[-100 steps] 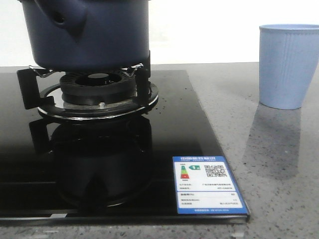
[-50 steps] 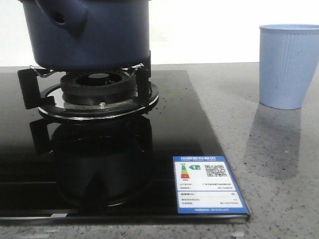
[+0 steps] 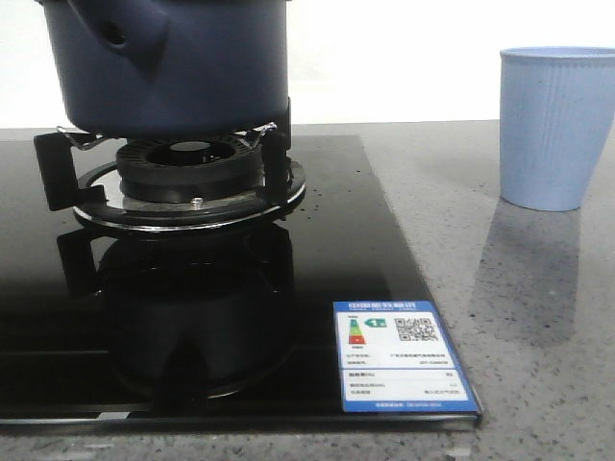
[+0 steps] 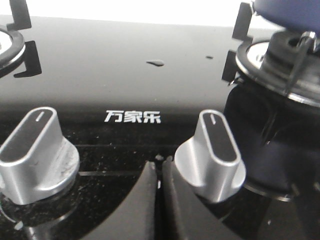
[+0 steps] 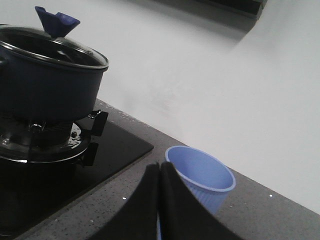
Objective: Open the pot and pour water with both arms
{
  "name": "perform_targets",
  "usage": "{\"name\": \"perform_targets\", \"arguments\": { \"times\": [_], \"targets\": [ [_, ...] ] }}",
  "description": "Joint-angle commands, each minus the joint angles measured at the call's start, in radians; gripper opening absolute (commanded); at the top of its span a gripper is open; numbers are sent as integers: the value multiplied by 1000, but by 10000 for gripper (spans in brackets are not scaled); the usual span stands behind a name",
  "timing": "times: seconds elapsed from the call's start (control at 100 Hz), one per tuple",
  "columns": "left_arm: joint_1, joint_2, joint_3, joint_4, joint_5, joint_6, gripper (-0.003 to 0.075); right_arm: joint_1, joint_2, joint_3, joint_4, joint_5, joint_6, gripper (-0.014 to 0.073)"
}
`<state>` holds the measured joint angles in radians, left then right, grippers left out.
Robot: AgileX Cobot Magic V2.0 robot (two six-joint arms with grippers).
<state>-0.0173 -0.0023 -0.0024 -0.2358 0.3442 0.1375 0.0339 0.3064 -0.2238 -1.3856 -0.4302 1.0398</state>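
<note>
The lidded pot [image 3: 173,62] is kept on the burner [image 3: 187,178], the cup [image 3: 557,125] is set right for pouring, and both the left gripper [image 4: 159,170] and the right gripper [image 5: 159,172] are closed, empty.

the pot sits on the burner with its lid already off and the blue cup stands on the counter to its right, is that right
Not quite: the lid is still on the pot, its blue knob sticking up on top, as the right wrist view shows. The rest holds: the pot sits on the burner, and the blue cup stands on the counter to its right.
</note>
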Motion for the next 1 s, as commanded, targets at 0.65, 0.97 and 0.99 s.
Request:
{"name": "perform_targets", "arguments": {
  "times": [0.65, 0.97, 0.99],
  "targets": [
    [-1, -26, 43, -22, -36, -19, -19, 1, 7, -25, 25, -9, -1, -66],
    [-1, -26, 43, -22, -36, -19, -19, 23, 7, 29, 335, 125, -191, -66],
    [-1, -26, 43, -22, -36, -19, -19, 26, 7, 37, 398, 144, -293, -66]
  ]
}}
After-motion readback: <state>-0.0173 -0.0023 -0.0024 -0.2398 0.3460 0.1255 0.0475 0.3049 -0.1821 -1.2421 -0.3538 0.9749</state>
